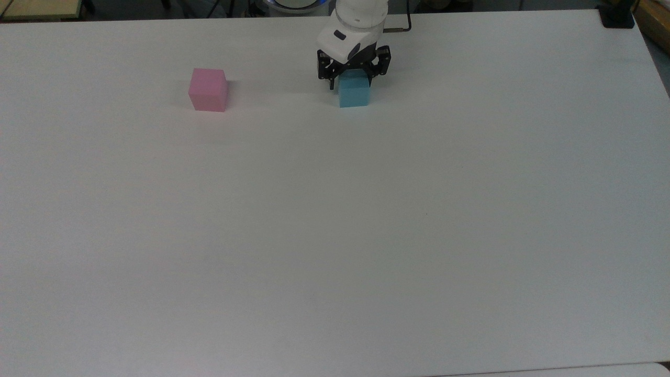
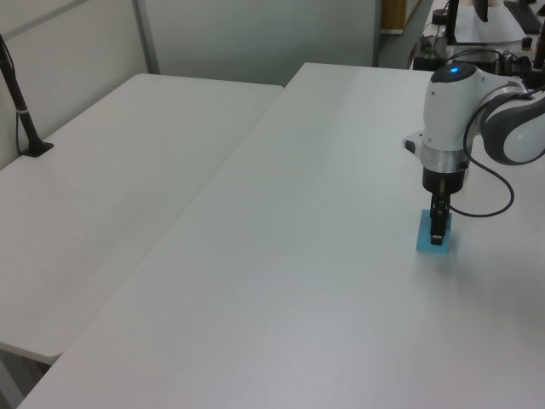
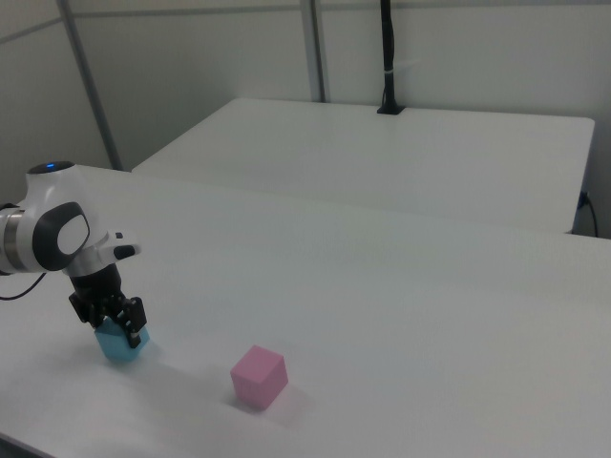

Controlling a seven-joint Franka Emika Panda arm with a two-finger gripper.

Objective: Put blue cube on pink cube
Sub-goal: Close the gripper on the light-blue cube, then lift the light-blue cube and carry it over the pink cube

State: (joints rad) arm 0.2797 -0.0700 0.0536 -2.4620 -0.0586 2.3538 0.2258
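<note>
Blue cube [image 1: 354, 94] between spread gripper [image 1: 352, 84] fingers, seemingly not clamped; pink cube [image 1: 208, 90] well apart, top view's left.

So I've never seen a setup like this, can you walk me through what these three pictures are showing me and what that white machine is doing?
It is one moment seen by three cameras: one looking down from above, two from opposite sides of the table. The white machine is a robot arm; the black claw at its end is the gripper. It has two fingers that pinch things. On the white table sit two small foam-like blocks. The gripper is lowered around the blue cube, a finger on either side, and the cube rests on the table. Whether the fingers already squeeze it is hard to tell. The pink cube stands apart on the top view's left, untouched. The side views show the gripper at the blue cube; only the right one clearly shows the pink cube nearby.
</note>
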